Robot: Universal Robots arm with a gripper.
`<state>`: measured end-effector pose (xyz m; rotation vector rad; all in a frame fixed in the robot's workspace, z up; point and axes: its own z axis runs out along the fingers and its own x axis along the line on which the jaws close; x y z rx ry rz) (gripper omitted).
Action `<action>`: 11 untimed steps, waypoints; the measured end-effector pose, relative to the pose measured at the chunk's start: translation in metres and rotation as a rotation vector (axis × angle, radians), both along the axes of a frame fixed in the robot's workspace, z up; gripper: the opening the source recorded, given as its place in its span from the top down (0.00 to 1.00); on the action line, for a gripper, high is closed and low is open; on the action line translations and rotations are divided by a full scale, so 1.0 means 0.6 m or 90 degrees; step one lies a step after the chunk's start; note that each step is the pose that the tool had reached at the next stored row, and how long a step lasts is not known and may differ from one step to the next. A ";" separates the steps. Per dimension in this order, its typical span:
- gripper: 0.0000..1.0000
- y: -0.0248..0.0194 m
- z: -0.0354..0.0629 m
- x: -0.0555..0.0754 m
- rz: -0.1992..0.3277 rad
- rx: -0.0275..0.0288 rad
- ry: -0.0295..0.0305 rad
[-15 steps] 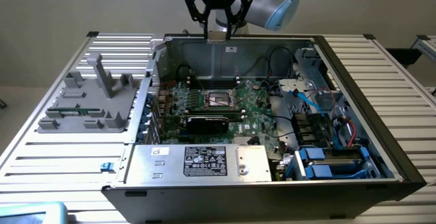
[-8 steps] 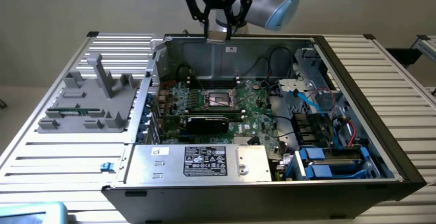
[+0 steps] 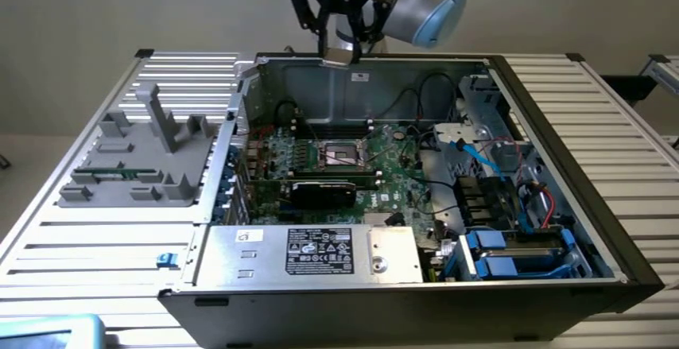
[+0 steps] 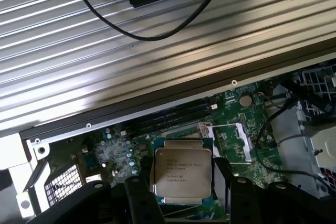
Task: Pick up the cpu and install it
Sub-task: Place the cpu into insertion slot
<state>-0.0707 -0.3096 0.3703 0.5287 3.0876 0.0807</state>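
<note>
Claw [image 3: 342, 45] hangs in the air over the open computer case [image 3: 371, 79], near its back wall, well above the motherboard [image 3: 398, 166]. Claw is closed on the cpu [image 3: 339, 56], gripping it by two opposite edges, jaws set fairly wide to fit the chip

Wrist view: cpu [image 4: 182, 173] sits flat between the two dark fingers [image 4: 137, 198], silver top with printed text facing the camera, darker rim showing around it. Claw [image 4: 184, 195] grips its sides. The green board lies below it, with the socket [image 4: 210, 129] partly showing past the chip's edge

Exterior view: socket [image 3: 342, 154], a square metal frame with a dark centre, sits mid-board, nothing seated in it, well apart from the held chip. Black card [image 3: 323, 190] just in front of the socket. Silver box with white label [image 3: 308, 253] at the case's near edge. Blue drive holders [image 3: 498, 257] toward the exterior view's right. Grey holder tray [image 3: 138, 166] on the slatted tabletop [image 3: 95, 238] on the exterior view's left, beside the case
</note>
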 end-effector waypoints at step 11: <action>0.46 0.0000 -0.001 0.000 -0.117 0.0000 0.0000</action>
